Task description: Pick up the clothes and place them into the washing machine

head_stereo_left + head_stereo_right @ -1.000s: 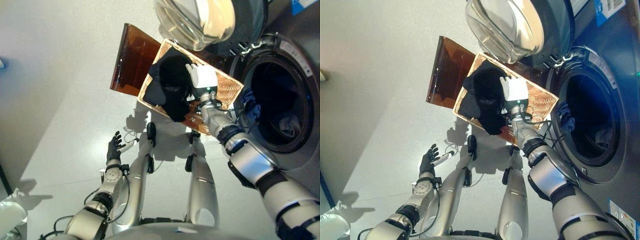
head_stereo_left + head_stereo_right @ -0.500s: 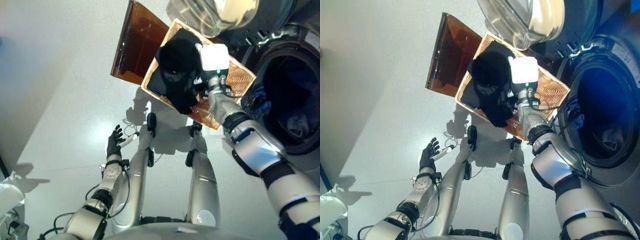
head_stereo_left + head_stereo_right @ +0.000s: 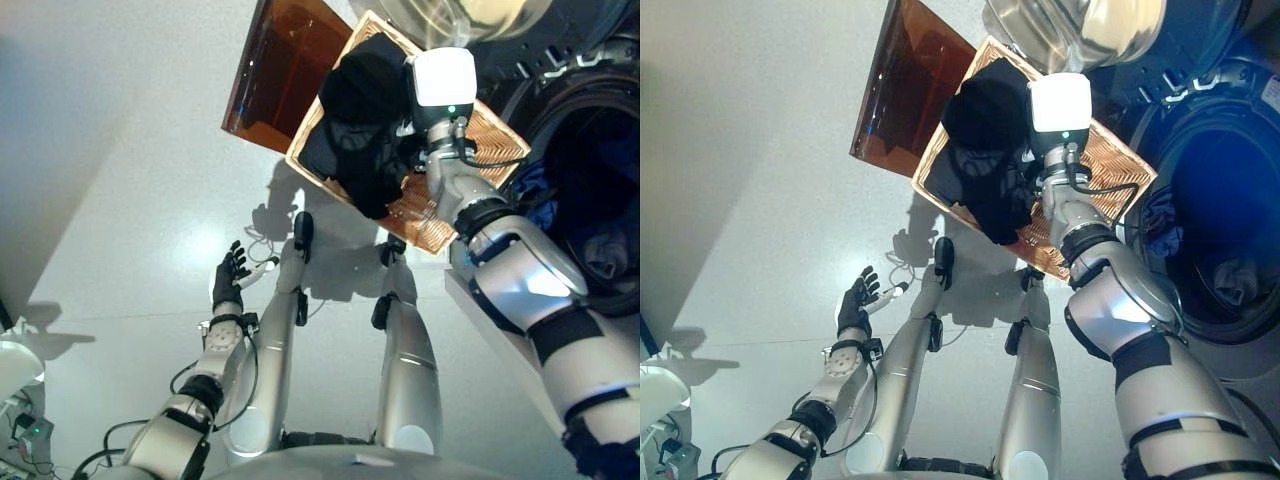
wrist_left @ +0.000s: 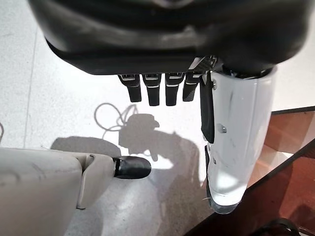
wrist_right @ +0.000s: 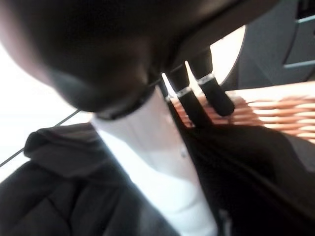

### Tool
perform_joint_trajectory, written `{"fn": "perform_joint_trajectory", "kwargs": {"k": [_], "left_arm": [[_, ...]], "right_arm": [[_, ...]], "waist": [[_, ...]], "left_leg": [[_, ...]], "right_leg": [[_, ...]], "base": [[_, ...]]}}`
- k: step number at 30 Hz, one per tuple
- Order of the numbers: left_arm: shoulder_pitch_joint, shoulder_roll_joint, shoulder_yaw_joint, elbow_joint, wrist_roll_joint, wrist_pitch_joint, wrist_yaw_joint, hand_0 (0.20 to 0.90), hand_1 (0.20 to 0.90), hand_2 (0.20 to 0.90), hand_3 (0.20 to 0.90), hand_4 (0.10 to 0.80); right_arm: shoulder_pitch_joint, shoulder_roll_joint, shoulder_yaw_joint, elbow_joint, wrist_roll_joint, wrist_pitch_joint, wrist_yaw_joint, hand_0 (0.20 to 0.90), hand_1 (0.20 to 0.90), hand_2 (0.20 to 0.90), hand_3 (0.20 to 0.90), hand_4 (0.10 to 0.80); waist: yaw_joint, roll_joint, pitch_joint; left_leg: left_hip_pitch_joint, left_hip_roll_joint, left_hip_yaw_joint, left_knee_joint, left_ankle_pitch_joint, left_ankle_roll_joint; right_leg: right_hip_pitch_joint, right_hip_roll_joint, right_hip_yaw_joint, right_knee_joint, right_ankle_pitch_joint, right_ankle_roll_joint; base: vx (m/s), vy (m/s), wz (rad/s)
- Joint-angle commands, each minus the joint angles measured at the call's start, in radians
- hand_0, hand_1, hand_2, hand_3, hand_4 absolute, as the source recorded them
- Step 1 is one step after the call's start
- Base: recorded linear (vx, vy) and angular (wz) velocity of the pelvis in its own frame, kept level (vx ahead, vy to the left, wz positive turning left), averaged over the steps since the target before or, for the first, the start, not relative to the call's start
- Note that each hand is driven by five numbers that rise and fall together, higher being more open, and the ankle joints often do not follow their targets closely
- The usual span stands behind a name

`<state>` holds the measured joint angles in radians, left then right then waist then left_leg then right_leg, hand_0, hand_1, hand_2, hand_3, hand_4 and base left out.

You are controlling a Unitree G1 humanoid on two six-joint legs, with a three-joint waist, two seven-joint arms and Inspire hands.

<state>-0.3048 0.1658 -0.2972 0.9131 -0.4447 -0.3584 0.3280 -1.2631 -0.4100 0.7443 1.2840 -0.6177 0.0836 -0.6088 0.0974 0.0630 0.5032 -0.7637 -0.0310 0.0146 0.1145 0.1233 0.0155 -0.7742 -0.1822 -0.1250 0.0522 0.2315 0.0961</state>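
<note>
Black clothes lie heaped in the shallow wicker basket, which rests on the dark brown box beside the washing machine. My right hand reaches into the basket and lies on the clothes. In the right wrist view its fingers are straight, their tips at the black cloth by the wicker, with the white-covered thumb over the cloth. My left hand hangs low at my left side over the floor, open and empty.
The washing machine's round opening is at the right with blue and grey cloth inside. Its glass door stands open above the basket. Pale floor spreads to the left.
The whole picture has shifted, so the camera has moved. My right hand stays on the black clothes in the basket. My left hand has not changed.
</note>
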Motion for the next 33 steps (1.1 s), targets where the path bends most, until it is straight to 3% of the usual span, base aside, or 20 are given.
{"fn": "perform_joint_trajectory", "kwargs": {"k": [1,19,33], "left_arm": [[0.025,0.039,-0.01,-0.052,-0.032,-0.045,0.031,0.9,0.9,0.9,0.9,0.8],[0.028,0.035,0.0,-0.027,-0.025,-0.049,0.043,0.9,0.9,0.9,0.9,0.8],[0.046,0.023,0.046,0.064,0.002,-0.034,0.053,0.9,0.9,0.9,0.9,0.8]], "right_arm": [[-0.179,-0.044,0.029,0.018,0.036,-0.009,0.004,0.2,0.2,0.2,0.2,0.3],[-0.162,-0.036,0.001,0.0,0.012,0.012,-0.043,0.2,0.2,0.2,0.2,0.3],[-0.033,-0.034,-0.176,-0.18,0.194,-0.072,-0.109,0.2,0.2,0.2,0.2,0.3]], "waist": [[0.044,0.05,0.017],[0.042,0.048,0.017],[0.008,0.023,0.008]], "left_leg": [[0.0,-0.03,-0.005,-0.054,0.039,-0.068],[0.024,-0.029,0.005,-0.05,0.031,-0.064],[0.135,-0.024,0.034,-0.038,0.0,-0.055]], "right_leg": [[0.004,0.0,0.023,0.113,-0.084,0.005],[0.021,0.006,0.031,0.119,-0.086,0.005],[0.128,0.006,0.04,0.12,-0.091,0.008]], "base": [[0.0,0.0,0.0],[0.0,0.0,0.0],[0.012,0.003,-0.04]]}}
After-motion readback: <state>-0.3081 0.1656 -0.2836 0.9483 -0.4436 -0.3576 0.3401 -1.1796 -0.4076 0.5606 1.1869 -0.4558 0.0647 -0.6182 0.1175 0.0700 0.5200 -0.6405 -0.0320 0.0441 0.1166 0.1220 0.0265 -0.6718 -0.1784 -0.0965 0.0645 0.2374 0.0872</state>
